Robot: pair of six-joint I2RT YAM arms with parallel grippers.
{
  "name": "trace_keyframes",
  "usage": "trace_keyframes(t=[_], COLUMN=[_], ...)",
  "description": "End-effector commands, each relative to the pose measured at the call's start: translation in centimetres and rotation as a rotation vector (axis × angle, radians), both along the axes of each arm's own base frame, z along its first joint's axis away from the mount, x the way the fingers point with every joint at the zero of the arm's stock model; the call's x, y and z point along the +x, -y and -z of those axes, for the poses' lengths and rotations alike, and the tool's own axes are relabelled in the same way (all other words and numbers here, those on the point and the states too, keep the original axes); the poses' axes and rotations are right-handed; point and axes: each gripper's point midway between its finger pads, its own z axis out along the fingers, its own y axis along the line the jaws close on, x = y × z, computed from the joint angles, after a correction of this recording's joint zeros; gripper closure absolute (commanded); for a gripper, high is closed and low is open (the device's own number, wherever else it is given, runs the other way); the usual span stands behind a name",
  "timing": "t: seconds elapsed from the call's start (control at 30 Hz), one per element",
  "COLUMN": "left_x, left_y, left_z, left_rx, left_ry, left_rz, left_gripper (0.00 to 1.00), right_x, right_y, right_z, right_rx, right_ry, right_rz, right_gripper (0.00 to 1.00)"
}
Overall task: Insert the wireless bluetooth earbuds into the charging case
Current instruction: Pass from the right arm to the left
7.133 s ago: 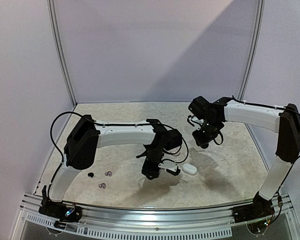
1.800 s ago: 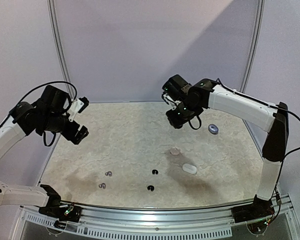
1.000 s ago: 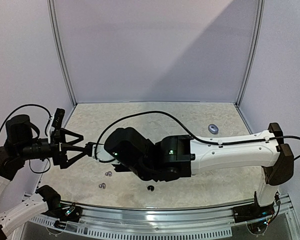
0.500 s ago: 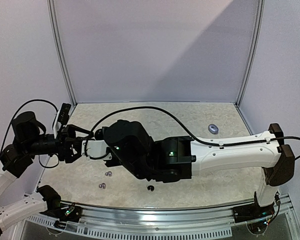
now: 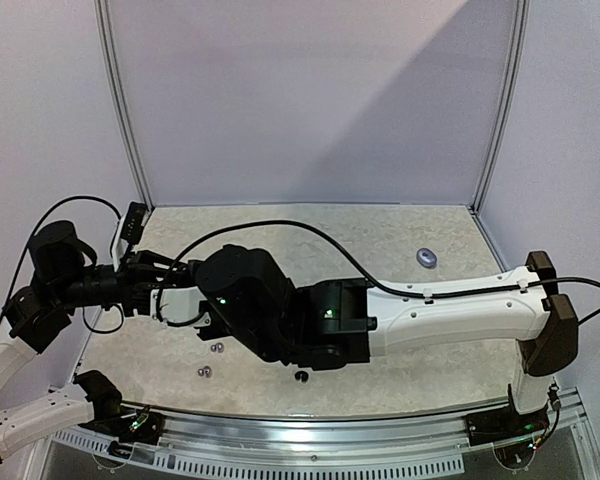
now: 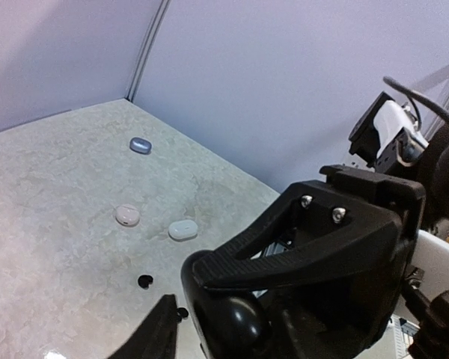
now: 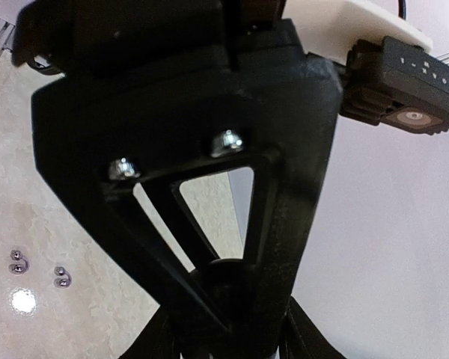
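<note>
While both arms reach over the left part of the table [image 5: 380,235], I see the left gripper [image 5: 168,283] pointing to the right and the right gripper [image 5: 180,298] facing it, tip close to tip; I cannot tell whether they touch. The right wrist camera is almost filled with the black body of the other gripper. The jaws of both are partly open, and the right one is most likely grasping something. The earbuds lie loose on the table. Two grey earbuds [image 5: 217,347] are near each other at the front left, just below the grippers. Two black earbuds [image 6: 144,281] show in the left wrist view, near the white case [image 6: 183,229]. From above only one of them shows, at the front edge beside the right arm [image 5: 450,312]. The pinkish case [image 6: 127,215] lies just beside the white case, in the middle of the table. The blue-grey case [image 5: 426,258] sits at the back right, well apart from all the buds.
</note>
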Motion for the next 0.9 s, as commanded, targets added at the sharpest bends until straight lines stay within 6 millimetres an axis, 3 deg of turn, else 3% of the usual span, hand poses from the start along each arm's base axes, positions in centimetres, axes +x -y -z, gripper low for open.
trace_keyframes(t=[0.0, 0.13, 0.27, 0.37, 0.53, 0.63, 0.7, 0.87], left_x=[-0.2, -0.9, -1.4, -1.4, -1.5, -1.6, -1.7, -2.6], left_y=[0.3, 0.5, 0.7, 0.7, 0.6, 0.5, 0.5, 0.4], left_z=[1.0, 1.8, 2.4, 2.0, 2.2, 2.5, 2.2, 1.9], left_rx=[0.005, 0.016, 0.014, -0.002, -0.001, -0.006, -0.024, -0.016], left_ry=[-0.024, -0.034, -0.064, -0.052, -0.016, 0.017, 0.054, 0.188], left_rz=[0.019, 0.059, 0.086, 0.092, 0.089, 0.096, 0.103, 0.142], left_gripper=[0.67, 0.74, 0.99, 1.0, 1.0, 1.0, 1.0, 1.0], right_x=[-1.1, -0.9, -0.7, -0.6, 0.4, 0.0, -1.0, -4.5], right_y=[-0.8, -0.8, -0.8, -0.9, -0.2, 0.6, 1.4, 3.5], right_z=[-1.0, -1.4, -1.4, -1.1, -0.3, -0.1, -0.1, 1.0], right_rx=[0.024, 0.038, 0.044, 0.037, 0.028, 0.048, 0.053, -0.01], right_ry=[0.004, 0.011, 0.02, 0.019, -0.049, -0.187, -0.307, -0.658], right_rz=[-0.033, -0.021, -0.012, -0.01, -0.001, -0.053, -0.126, -0.336], right_gripper=[0.91, 0.92, 0.92, 0.88, 0.34, 0.19, 0.03, 0.01])
